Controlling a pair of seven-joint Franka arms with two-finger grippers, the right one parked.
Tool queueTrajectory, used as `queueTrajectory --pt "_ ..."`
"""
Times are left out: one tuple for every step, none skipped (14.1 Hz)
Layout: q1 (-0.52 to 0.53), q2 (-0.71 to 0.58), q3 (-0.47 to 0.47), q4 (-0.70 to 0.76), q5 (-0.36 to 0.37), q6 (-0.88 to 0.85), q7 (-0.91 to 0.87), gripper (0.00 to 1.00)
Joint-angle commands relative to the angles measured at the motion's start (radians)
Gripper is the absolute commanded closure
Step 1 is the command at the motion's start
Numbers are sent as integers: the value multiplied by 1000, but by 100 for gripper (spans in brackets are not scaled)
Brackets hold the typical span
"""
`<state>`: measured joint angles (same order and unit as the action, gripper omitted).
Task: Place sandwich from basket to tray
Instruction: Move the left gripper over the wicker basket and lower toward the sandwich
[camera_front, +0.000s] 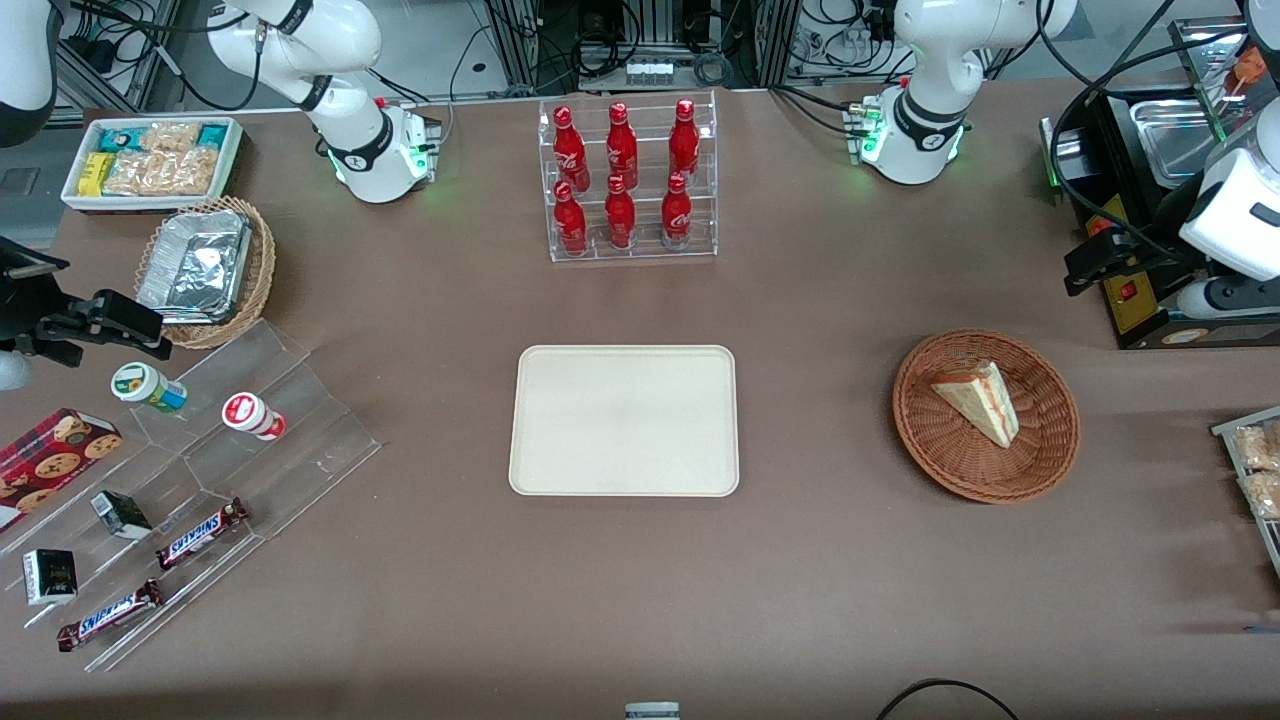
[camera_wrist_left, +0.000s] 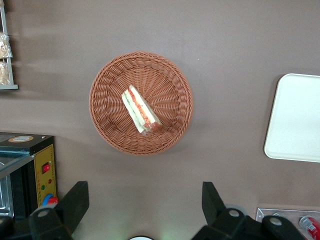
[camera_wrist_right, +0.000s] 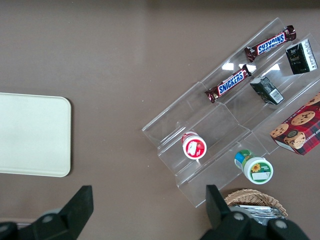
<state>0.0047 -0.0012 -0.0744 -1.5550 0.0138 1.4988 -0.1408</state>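
The sandwich (camera_front: 980, 400) lies in the reddish-brown wicker basket (camera_front: 925, 445), its cut edge with red and green filling showing. In the left wrist view the sandwich (camera_wrist_left: 140, 110) lies in the middle of the basket (camera_wrist_left: 106, 122). The cream tray (camera_front: 625, 420) lies flat in the middle of the table, bare, beside the basket toward the parked arm's end; it also shows in the left wrist view (camera_wrist_left: 295, 117). My left gripper (camera_front: 1088, 266) is open and empty, high above the table, farther from the front camera than the basket. Its fingers (camera_wrist_left: 77, 197) stand wide apart.
A black appliance (camera_front: 1135, 190) stands by the gripper at the working arm's end. A clear rack of red bottles (camera_front: 630, 180) stands farther back than the tray. A rack of packets (camera_front: 1255, 470) sits at the table edge. A stepped snack display (camera_front: 200, 470), a tan foil basket (camera_front: 205, 270) and a white bin (camera_front: 150, 160) are at the parked arm's end.
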Motion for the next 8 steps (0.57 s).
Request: queueTrajectory --pt "-6 -2 -1 15 9 -20 -13 0" --pt "-6 -2 -1 16 9 -20 -11 0" --pt "-6 0 -1 18 9 -20 -11 0" --pt "-6 1 -1 18 9 -20 -11 0" --pt "-6 4 -1 19 9 -19 -11 0" --pt "-6 7 -1 16 9 -16 -10 0" --pt "-2 10 -1 10 9 -14 -10 0" --pt "4 21 1 9 2 -14 -16 0"
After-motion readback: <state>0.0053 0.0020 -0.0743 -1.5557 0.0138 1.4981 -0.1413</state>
